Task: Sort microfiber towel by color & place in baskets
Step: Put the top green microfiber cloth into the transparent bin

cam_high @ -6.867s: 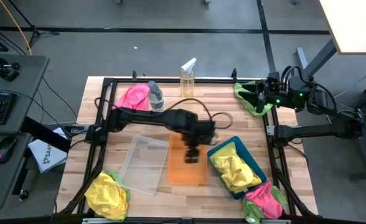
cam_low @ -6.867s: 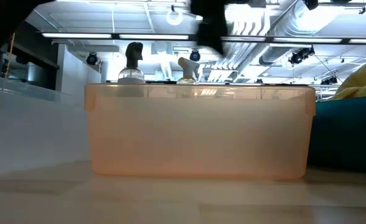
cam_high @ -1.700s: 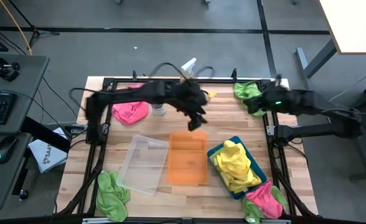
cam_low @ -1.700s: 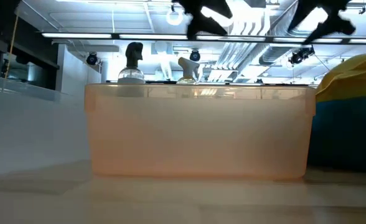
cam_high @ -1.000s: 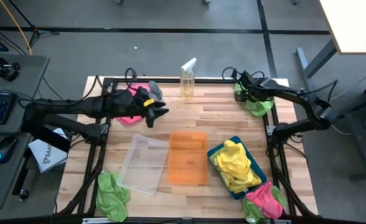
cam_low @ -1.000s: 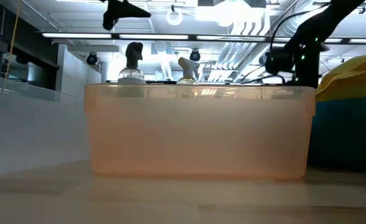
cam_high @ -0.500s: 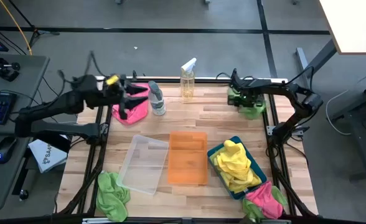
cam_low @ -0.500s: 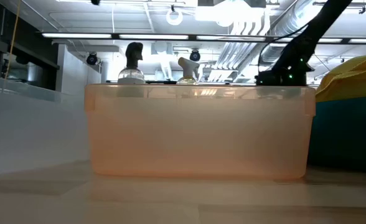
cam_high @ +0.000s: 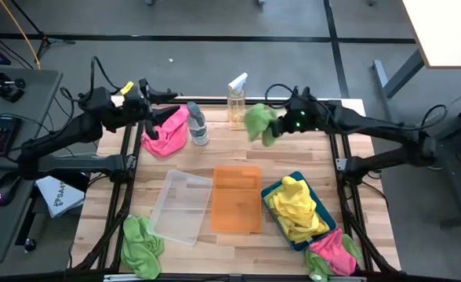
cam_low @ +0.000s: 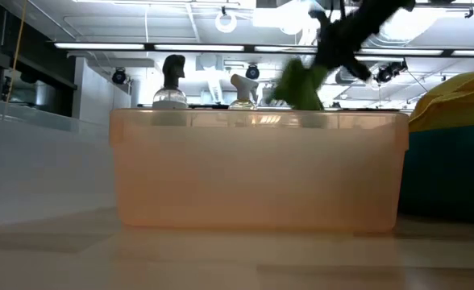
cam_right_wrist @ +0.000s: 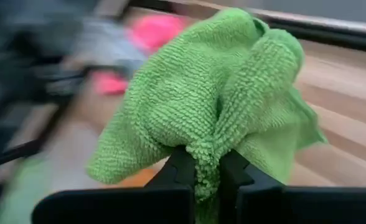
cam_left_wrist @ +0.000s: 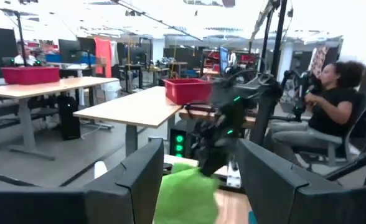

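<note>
My right gripper (cam_high: pixel 280 123) is shut on a lime green microfiber towel (cam_high: pixel 258 124), held in the air over the far middle of the table, beside the yellow spray bottle (cam_high: pixel 237 95). My left gripper (cam_high: pixel 158 97) stands open and empty at the far left corner, above a hot pink towel (cam_high: pixel 166 133) that lies on the table. Three baskets stand side by side: a clear one (cam_high: pixel 179 206), an orange one (cam_high: pixel 237 198) and a teal one (cam_high: pixel 318 224) with a yellow towel (cam_high: pixel 295 205) in it. My right gripper pinches a bunched fold of the green towel (cam_right_wrist: pixel 203 157) between its two fingers. The towel is lifted clear of the table. Its loose part bulges out beyond the fingertips (cam_right_wrist: pixel 236 167), and in the low view it hangs below the gripper (cam_low: pixel 300 85).
A grey-capped spray bottle (cam_high: pixel 197 125) stands beside the pink towel. Another green towel (cam_high: pixel 140 244) lies at the near left corner, and a pink one with green (cam_high: pixel 332 252) at the near right. A person (cam_left_wrist: pixel 330 106) sits beyond the table.
My right gripper has shut on the green towel at the far right corner, lifted it clear and carried it toward the table's left. My left gripper has drawn back, still open, toward the far left corner.
</note>
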Robot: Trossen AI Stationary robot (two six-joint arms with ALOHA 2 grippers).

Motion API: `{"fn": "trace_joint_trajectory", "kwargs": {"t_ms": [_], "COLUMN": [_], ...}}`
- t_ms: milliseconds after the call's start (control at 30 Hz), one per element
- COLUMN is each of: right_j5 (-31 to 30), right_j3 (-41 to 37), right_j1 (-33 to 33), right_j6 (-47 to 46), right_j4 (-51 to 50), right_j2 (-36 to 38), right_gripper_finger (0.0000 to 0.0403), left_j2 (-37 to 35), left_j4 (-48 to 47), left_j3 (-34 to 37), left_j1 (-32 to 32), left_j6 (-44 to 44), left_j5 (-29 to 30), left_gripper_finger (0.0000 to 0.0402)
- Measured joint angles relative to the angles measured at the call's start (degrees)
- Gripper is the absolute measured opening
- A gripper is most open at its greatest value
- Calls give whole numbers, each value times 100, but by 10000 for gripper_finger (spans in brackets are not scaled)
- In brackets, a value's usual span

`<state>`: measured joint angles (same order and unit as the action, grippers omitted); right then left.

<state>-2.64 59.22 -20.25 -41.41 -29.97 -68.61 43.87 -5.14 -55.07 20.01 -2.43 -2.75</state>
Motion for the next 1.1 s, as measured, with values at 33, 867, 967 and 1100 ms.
{"fn": "trace_joint_trajectory", "kwargs": {"t_ms": [33,867,967,1100], "right_j5": [77,2385,2583,2541], "right_j3": [52,772,1354,2288], "right_j1": [260,2165,2404,2667], "right_j6": [61,1448,1572,1637], "right_j4": [202,6016,6109,5793], "right_j2": [73,-3736,-4256,-4977], "right_gripper_finger": [6,3,3,10], "left_j2": [47,797,797,797], "left_j4": [66,1914,1903,1894], "left_j3": [0,0,0,0], "left_j1": [-1,-4,-4,-4], "left_j6": [-43,-1459,-1715,-1937], "left_j5": [25,64,64,64], "left_gripper_finger": [188,188,188,188]}}
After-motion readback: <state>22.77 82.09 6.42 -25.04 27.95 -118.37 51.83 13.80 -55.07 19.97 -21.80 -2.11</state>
